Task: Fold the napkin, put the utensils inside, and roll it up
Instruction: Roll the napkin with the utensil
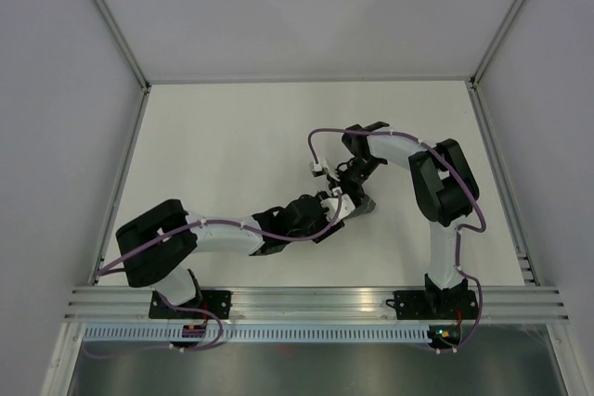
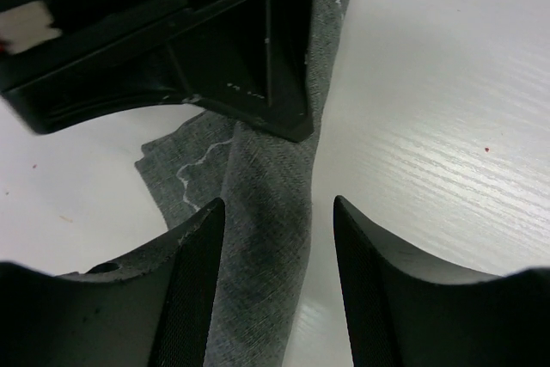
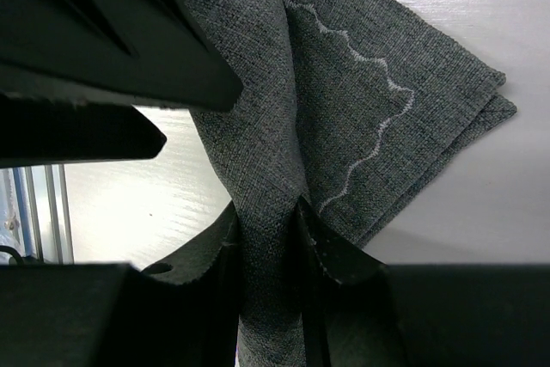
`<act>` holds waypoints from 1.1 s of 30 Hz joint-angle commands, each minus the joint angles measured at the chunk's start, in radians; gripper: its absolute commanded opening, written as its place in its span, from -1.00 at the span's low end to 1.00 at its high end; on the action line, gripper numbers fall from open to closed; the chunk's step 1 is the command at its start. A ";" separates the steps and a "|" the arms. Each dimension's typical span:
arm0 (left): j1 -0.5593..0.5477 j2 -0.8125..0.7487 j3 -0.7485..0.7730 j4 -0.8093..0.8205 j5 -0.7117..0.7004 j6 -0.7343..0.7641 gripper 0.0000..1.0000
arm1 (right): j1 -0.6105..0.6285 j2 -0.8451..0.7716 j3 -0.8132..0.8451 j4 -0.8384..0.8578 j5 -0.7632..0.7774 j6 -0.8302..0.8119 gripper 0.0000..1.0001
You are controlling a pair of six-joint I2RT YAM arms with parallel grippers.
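- at the middle of the desk (image 1: 232, 136), where both arms meet, the napkin (image 3: 344, 109) lies bunched into a narrow roll, with a flat folded corner spread out to one side.
- the right end effector (image 3: 268, 238) is pressed together on the roll, pinching the cloth between its fingers.
- the left end effector (image 2: 279, 212) is spread, one finger on each side of the roll, not clamping it.
- the roll's long axis runs straight ahead between the left fingers, towards the right end effector at its far end.
- both arms are at the napkin, so the left need only come down onto the roll and close.
- no utensils show; i cannot tell whether they are inside.
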 commanded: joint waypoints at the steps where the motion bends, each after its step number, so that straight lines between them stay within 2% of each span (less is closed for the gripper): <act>1: -0.017 0.050 0.049 0.012 0.020 0.066 0.18 | 0.004 0.072 -0.012 0.026 0.040 -0.019 -0.35; 8: -0.019 0.125 0.051 0.066 -0.044 0.068 0.17 | 0.003 0.085 -0.001 0.022 0.039 -0.006 -0.34; 11: -0.019 0.148 0.043 0.086 -0.055 0.054 0.11 | 0.001 0.083 -0.001 0.026 0.037 0.000 -0.34; 14: -0.017 0.171 0.040 0.100 -0.057 0.046 -0.11 | -0.002 0.079 0.001 0.027 0.028 0.011 -0.32; 15: -0.017 0.177 0.040 0.101 -0.057 0.040 -0.32 | -0.002 0.077 -0.004 0.029 0.025 0.020 -0.29; 17: -0.017 0.189 0.040 0.101 -0.054 0.033 -0.49 | -0.004 0.063 -0.008 0.033 0.016 0.031 -0.18; 18: -0.017 0.193 0.040 0.097 -0.044 0.023 -0.63 | -0.005 0.057 -0.013 0.038 0.013 0.036 -0.15; 24: -0.014 0.202 0.026 0.088 0.018 -0.023 -0.93 | -0.025 -0.041 -0.048 0.071 -0.027 0.074 0.10; 29: 0.002 0.196 0.014 0.080 0.094 -0.069 -0.95 | -0.080 -0.190 -0.084 0.205 -0.059 0.204 0.28; 33: 0.031 0.206 0.020 0.048 0.150 -0.109 -0.95 | -0.137 -0.263 -0.096 0.297 -0.084 0.284 0.31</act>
